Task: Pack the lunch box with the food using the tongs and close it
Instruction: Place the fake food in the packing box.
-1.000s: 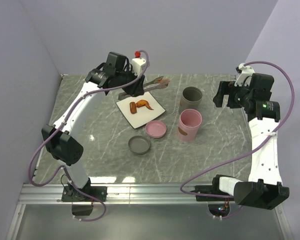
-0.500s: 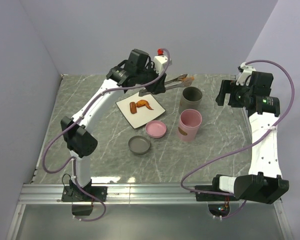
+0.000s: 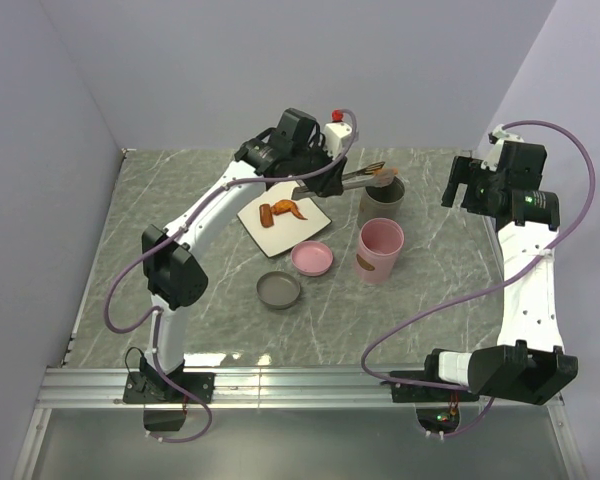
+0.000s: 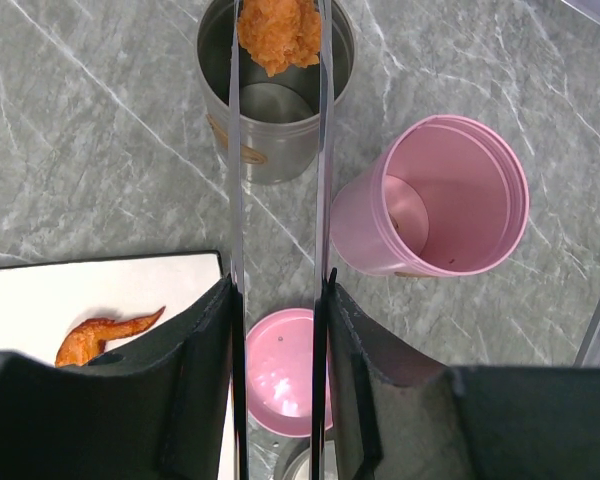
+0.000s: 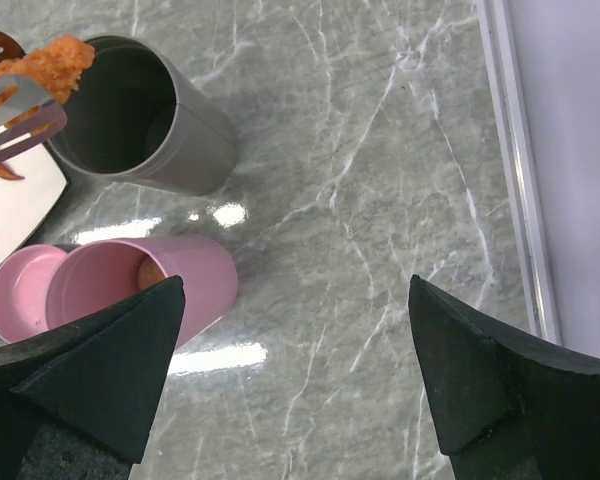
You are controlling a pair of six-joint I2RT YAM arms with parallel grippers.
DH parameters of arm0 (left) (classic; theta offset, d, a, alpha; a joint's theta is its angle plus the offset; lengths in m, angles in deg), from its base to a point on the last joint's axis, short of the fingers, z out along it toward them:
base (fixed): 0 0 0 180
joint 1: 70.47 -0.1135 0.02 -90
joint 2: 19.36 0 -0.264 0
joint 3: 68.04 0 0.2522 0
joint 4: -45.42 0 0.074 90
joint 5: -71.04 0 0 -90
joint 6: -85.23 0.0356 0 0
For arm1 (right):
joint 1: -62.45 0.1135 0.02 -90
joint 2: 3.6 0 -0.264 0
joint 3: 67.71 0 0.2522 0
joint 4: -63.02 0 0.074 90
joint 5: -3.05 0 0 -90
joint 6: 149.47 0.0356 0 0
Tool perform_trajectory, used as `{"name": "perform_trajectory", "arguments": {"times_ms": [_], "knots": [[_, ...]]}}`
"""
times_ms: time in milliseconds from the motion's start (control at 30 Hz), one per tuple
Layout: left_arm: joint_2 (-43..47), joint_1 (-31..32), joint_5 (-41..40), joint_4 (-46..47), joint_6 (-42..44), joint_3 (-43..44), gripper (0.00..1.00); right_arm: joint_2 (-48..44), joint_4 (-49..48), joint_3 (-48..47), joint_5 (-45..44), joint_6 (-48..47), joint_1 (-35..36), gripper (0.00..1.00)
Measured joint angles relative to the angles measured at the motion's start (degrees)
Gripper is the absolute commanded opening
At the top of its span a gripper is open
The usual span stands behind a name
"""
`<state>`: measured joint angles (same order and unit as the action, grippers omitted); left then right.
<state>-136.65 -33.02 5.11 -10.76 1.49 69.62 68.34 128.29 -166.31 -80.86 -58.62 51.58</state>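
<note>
Now that the tongs (image 4: 323, 150) have left the plate (image 3: 305, 229), they hover over grey cup (image 4: 275, 150), its 12 o'clock. Clenched on orange piece (image 4: 278, 30); release due.

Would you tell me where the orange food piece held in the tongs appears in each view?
Top external: orange piece upper middle, above the grey cup.
Left wrist: piece at top centre, over that cup.
Right wrist: piece at top left, in the tongs.
Shared landmark: the grey cup.

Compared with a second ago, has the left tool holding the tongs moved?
Yes. The left tool carried the tongs rightward, from beyond the white plate to above the grey cup.
</note>
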Motion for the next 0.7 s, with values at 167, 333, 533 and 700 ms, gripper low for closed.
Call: {"name": "perform_trajectory", "arguments": {"times_ms": [167, 333, 533, 700], "knots": [[-0.5, 0.3, -0.2, 0.2, 0.0, 0.2, 0.41, 0.0, -1.2, 0.6, 0.3, 0.1, 0.0, 1.00], [-2.0, 0.8, -1.2, 0.3, -0.1, 1.0, 0.53, -0.9, -3.1, 2.7, 1.0, 0.0, 0.0, 1.00], [-2.6, 0.9, -1.6, 0.9, -0.4, 1.8, 0.60, -1.7, -4.1, 2.9, 0.9, 0.0, 0.0, 1.00], [-2.4, 0.9, -2.2, 1.3, -1.0, 2.4, 0.59, -1.7, -4.1, 2.9, -0.8, -0.1, 0.0, 1.00]]}}
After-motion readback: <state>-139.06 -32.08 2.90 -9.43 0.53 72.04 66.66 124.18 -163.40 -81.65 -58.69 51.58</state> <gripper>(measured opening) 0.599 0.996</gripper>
